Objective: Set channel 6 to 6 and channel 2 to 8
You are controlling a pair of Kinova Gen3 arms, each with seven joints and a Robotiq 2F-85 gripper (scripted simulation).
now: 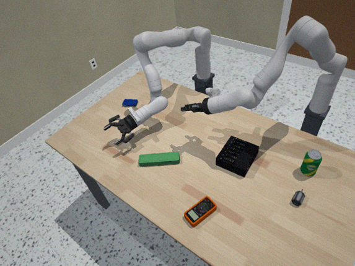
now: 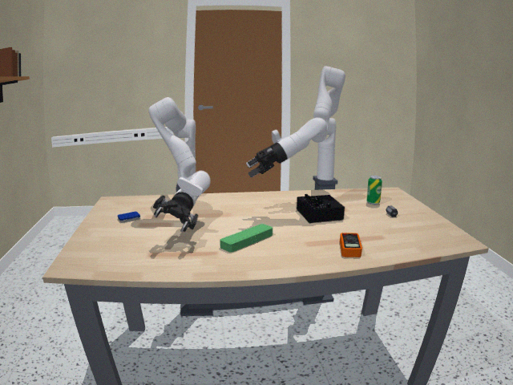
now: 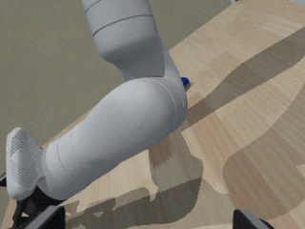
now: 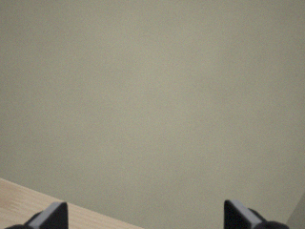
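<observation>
1. Spanning much of the room, the wooden table point(image 1: 276, 232) point(image 2: 289, 265) point(image 3: 257, 76) point(image 4: 29, 205) carries all the loose items.
2. The left gripper point(image 1: 182, 109) point(image 2: 249, 169) point(image 3: 148, 218) hangs above the table, its fingers spread wide and gripping nothing. The right gripper point(image 1: 112, 135) point(image 2: 170, 220) point(image 3: 33, 205) point(image 4: 145, 210) is also released, lower down, over the table beyond one end of the green case.
3. The black lighting desk point(image 1: 237, 156) point(image 2: 320, 208) sits on the table between the green case and the can, well apart from both grippers. Small controls stand in rows on its top; their levels are too small to read.
4. A long green case point(image 1: 158, 159) point(image 2: 247, 237) lies flat; whatever it may contain is hidden.
5. An orange multimeter point(image 1: 200, 210) point(image 2: 350, 245) lies face up, its screen and dial showing.
6. A green and yellow can point(image 1: 311, 163) point(image 2: 373, 190) stands upright, its inside out of sight.
7. A flat blue object point(image 1: 130, 102) point(image 2: 128, 216) point(image 3: 185, 81) lies at the table's far end from the can.
8. A small dark cylinder point(image 1: 298, 198) point(image 2: 391, 211) with a thin shaft lies near the can.
</observation>
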